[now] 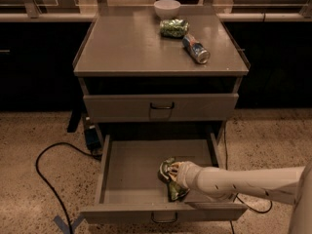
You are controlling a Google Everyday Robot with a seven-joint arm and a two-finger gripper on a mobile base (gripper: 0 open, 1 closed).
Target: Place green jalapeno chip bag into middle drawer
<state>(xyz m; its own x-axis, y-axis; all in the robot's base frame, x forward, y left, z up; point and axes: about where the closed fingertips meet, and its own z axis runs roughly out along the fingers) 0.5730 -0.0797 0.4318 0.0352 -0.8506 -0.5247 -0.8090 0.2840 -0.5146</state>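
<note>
The middle drawer (127, 167) is pulled out, its shallow grey tray open toward me. The green jalapeno chip bag (171, 189) is inside the tray at its front right, crumpled and standing partly on end. My gripper (174, 171) reaches in from the right on a white arm and is shut on the bag's upper part, low in the tray. The bag's lower end appears to touch the tray floor.
The drawer above (161, 107) is closed. On the cabinet top lie a dark green shiny packet (174, 28), a soda can (196, 48) on its side and a white bowl (166, 7). A black cable (48, 177) loops on the floor at left.
</note>
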